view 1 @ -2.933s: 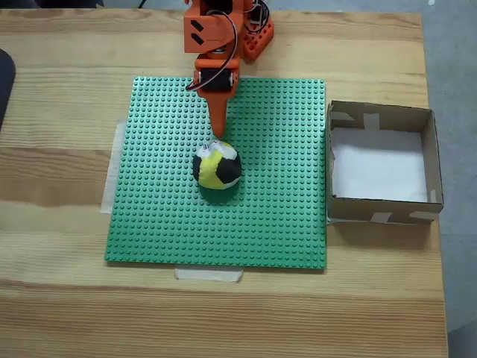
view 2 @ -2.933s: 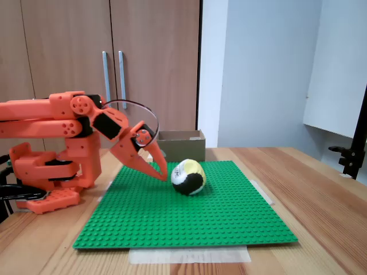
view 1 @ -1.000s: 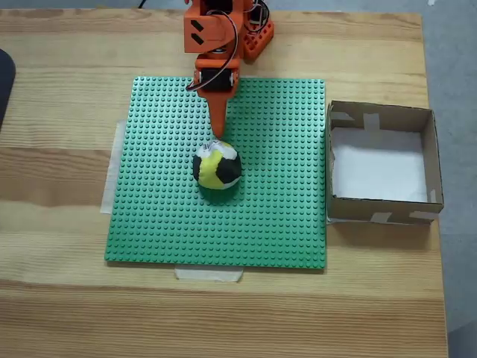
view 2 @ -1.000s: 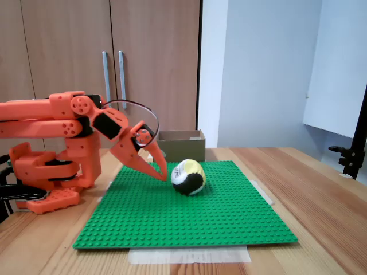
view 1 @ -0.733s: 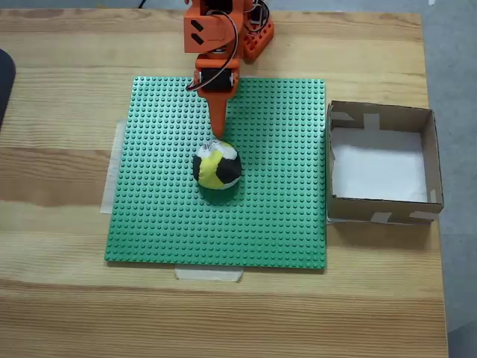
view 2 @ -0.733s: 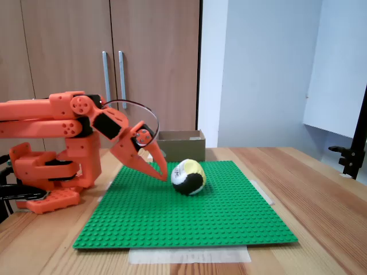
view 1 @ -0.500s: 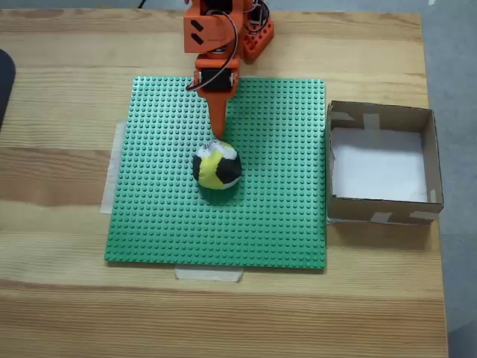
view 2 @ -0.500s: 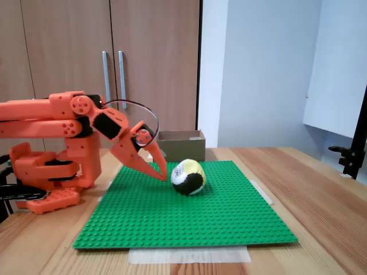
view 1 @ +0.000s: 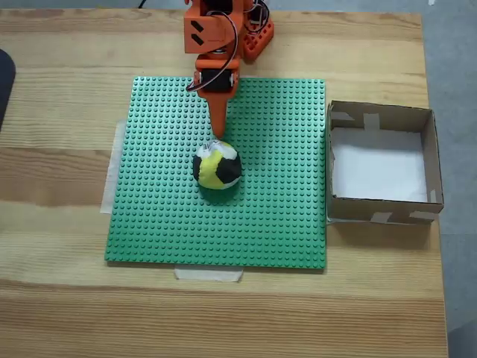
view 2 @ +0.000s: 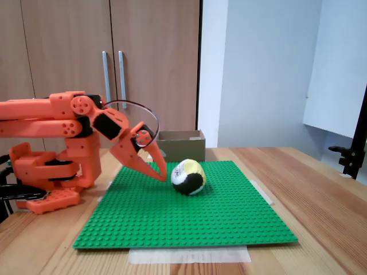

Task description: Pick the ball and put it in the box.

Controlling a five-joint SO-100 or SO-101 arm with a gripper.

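The ball [view 1: 217,165], lumpy with yellow, black and white patches, rests near the middle of the green studded baseplate [view 1: 276,216]. My orange gripper [view 1: 218,136] points down at the plate just behind the ball. Its fingers are closed to a single tip that nearly touches the ball, and they hold nothing. From the side, the gripper [view 2: 164,175] slants down with its tip just left of the ball [view 2: 188,176]. The box [view 1: 380,211], brown cardboard with a white floor, stands open and empty beside the plate's right edge. In the side view the box [view 2: 180,143] sits behind the ball.
The arm's orange base [view 2: 49,172] stands at the plate's far edge in the top view. The wooden table [view 1: 59,298] ends just right of the box. Cupboard doors [view 2: 114,63] rise behind the table. A dark object [view 1: 4,82] lies at the left edge.
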